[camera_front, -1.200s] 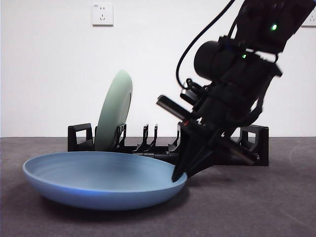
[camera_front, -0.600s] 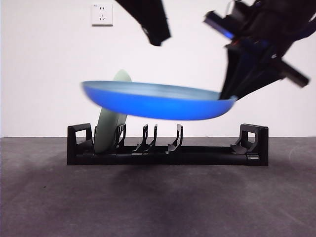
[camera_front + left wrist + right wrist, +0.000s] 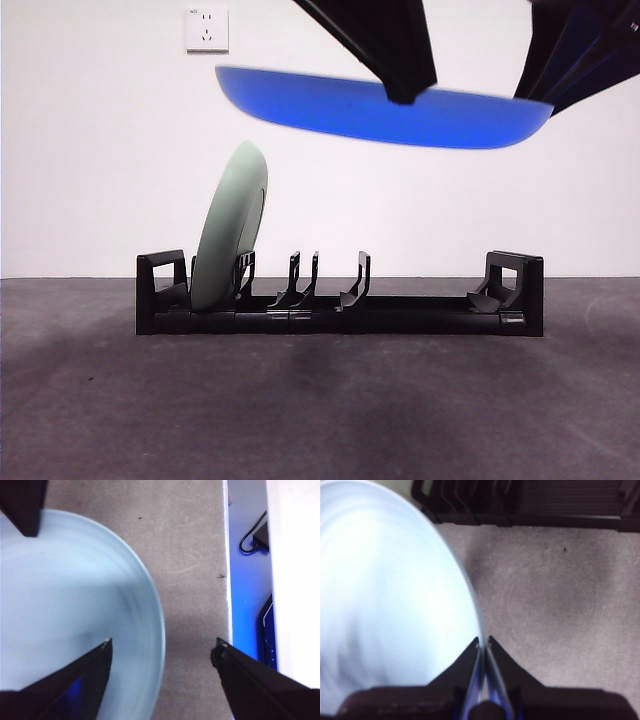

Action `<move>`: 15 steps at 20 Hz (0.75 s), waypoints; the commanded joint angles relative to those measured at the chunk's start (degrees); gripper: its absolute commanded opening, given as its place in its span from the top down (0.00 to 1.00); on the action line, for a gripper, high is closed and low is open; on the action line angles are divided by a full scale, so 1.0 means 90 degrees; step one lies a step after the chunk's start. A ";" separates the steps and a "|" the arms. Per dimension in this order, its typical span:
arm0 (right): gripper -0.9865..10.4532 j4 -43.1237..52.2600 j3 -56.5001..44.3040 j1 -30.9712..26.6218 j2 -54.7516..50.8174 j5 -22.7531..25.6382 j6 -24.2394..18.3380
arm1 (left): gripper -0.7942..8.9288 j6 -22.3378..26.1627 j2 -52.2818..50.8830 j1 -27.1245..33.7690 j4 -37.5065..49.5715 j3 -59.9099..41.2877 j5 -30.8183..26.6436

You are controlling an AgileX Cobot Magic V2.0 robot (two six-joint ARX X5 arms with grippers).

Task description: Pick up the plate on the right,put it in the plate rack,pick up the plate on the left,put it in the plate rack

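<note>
A blue plate (image 3: 380, 110) hangs high above the plate rack (image 3: 420, 315), nearly level. My right gripper (image 3: 540, 98) comes in from the top right and is shut on the plate's right rim; in the right wrist view its jaws (image 3: 484, 642) pinch the edge of the plate (image 3: 385, 595). My left gripper (image 3: 405, 92) reaches down from the top centre onto the plate. In the left wrist view it (image 3: 162, 642) is open and straddles the rim of the plate (image 3: 65, 605). A pale green plate (image 3: 232, 225) stands upright in the rack's left slots.
The rack's middle and right slots (image 3: 355, 285) hold nothing. A wall socket (image 3: 207, 28) is on the white wall behind. The grey table's edge (image 3: 226, 580) and a black cable (image 3: 250, 537) beyond it show in the left wrist view.
The blue plate has risen from the table to well above the rack and shifted right. The left arm has come down and across, so its open jaws now straddle the plate's rim.
</note>
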 commanded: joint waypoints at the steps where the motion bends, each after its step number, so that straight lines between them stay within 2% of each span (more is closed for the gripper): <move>1: 0.93 -0.0024 -0.0017 0.0000 -0.0151 -0.0027 -0.0032 | 0.72 0.0039 0.0219 -0.0015 0.0051 -0.0039 0.0000; 5: 0.93 -0.0172 -0.0017 0.0000 -0.0291 -0.0022 -0.0034 | 0.93 0.0153 0.0391 -0.0015 0.0027 -0.0039 0.0005; 11: 0.91 -0.0216 -0.0017 0.0000 -0.0308 -0.0017 -0.0146 | 0.93 0.0151 0.0393 -0.0015 0.0121 -0.0039 0.0007; 12: 0.88 -0.0209 -0.0017 0.0000 -0.0311 -0.0015 -0.0219 | 0.93 0.0148 0.0393 -0.0015 0.0121 -0.0039 0.0012; 15: 0.62 -0.0153 0.0010 -0.0063 -0.0427 0.0027 -0.0401 | 0.93 0.0124 0.0393 -0.0015 0.0126 -0.0039 0.0012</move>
